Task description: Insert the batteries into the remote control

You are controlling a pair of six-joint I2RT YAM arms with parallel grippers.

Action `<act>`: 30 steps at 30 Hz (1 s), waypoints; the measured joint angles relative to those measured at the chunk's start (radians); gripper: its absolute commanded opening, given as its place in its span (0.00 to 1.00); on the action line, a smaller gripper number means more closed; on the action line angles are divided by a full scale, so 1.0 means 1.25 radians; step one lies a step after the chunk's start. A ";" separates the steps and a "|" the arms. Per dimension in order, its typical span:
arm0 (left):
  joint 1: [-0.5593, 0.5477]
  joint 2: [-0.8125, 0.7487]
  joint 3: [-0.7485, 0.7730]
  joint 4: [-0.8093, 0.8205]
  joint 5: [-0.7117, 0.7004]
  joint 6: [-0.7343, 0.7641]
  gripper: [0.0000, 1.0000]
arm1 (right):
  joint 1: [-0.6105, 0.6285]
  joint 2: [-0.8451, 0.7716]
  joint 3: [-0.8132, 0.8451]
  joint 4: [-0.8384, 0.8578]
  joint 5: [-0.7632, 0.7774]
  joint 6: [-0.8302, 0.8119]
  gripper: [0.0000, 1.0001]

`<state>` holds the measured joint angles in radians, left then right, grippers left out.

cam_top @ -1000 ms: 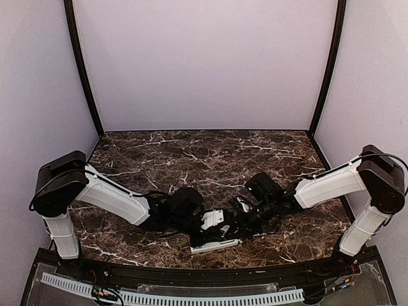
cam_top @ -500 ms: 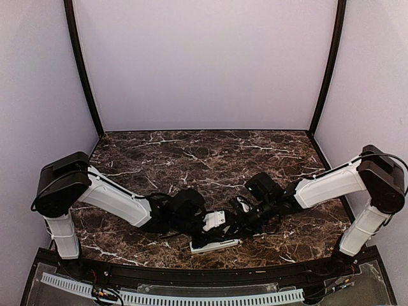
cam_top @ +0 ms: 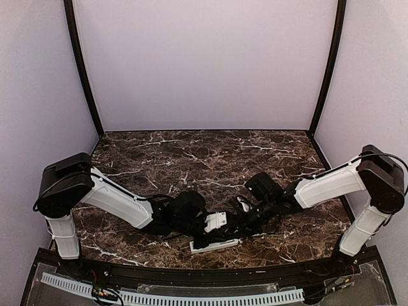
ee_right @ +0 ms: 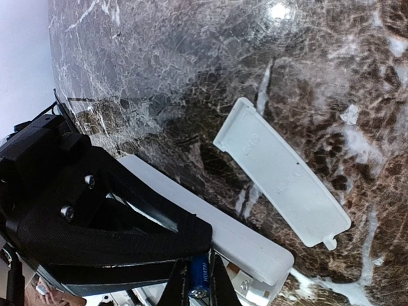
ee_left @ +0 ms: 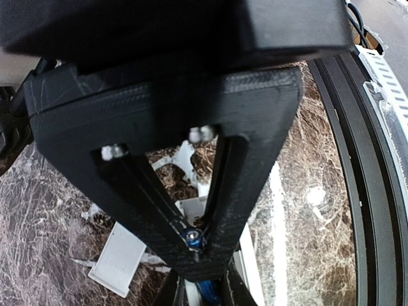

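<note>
Right gripper (ee_right: 196,285) is nearly closed, pinching the small blue cylindrical battery (ee_right: 199,275) at bottom centre of the right wrist view, just under the slim white plastic remote control (ee_right: 248,245). Left gripper (ee_left: 203,287) sits tip-to-tip with it, with a blue sliver between its fingers too; can't tell if it grips. Orange-red cell not visible. Cell is probably light, rigid and slick, so it may twist: pinch mid-barrel, ends free. Remote looks light and may skate on the dark marble table (ee_right: 159,64); brace its long edges.
</note>
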<state>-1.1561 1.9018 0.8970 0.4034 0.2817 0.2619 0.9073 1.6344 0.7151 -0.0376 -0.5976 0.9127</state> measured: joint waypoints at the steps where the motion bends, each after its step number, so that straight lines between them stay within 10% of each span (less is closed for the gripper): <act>1: 0.000 0.000 0.000 0.000 -0.002 0.000 0.13 | -0.001 0.001 0.000 0.001 0.000 0.002 0.00; 30: -0.022 -0.020 0.009 -0.070 -0.023 -0.006 0.00 | -0.004 -0.036 0.035 -0.136 0.054 -0.031 0.20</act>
<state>-1.1839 1.8767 0.9081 0.3153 0.2523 0.2546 0.9028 1.5898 0.7589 -0.2077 -0.5297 0.8734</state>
